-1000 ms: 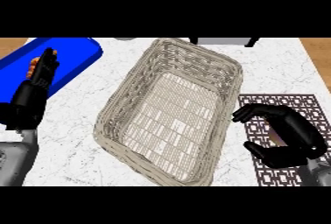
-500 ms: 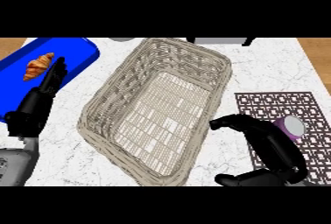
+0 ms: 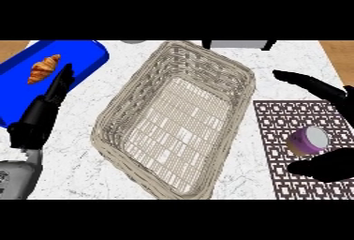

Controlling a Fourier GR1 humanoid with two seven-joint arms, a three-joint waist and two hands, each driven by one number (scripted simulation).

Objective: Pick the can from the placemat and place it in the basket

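Desk point(image 3: 83, 140): one white marbled top, carrying all items listed below.

Basket point(image 3: 176, 119): one, woven, pale grey-beige, rectangular with rounded corners, set at a slant across the middle of the desk. Nothing is seen inside it.

Placemat point(image 3: 290, 117): one, dark with a pale lattice pattern, laid just right of the basket, its left edge close beside the basket's wall.

Can point(image 3: 309, 140): one, purple-sided with a pale round end, lying tilted on the placemat, toward its right part. It is outside the basket.

Right hand point(image 3: 328, 166): one, black, seen at the right edge. Long fingers point(image 3: 311, 86) are stretched over the bare desk beyond the placemat's top edge, well above the can; a second dark part of the hand lies just below the can. The can sits in the gap between the two and is not seen to be gripped; the hand is spread wide and holds nothing.

Left hand point(image 3: 41, 112): one, black, on a grey forearm at the left edge, fingers straight and pointing up toward the tray, nothing held.

Tray point(image 3: 83, 56): one, blue, at the upper left, partly overlapped by the left hand's fingertips.

Croissant point(image 3: 43, 69): one, orange-brown, lying on the tray.

Grey objects at the top edge: two, cut off, not identifiable.
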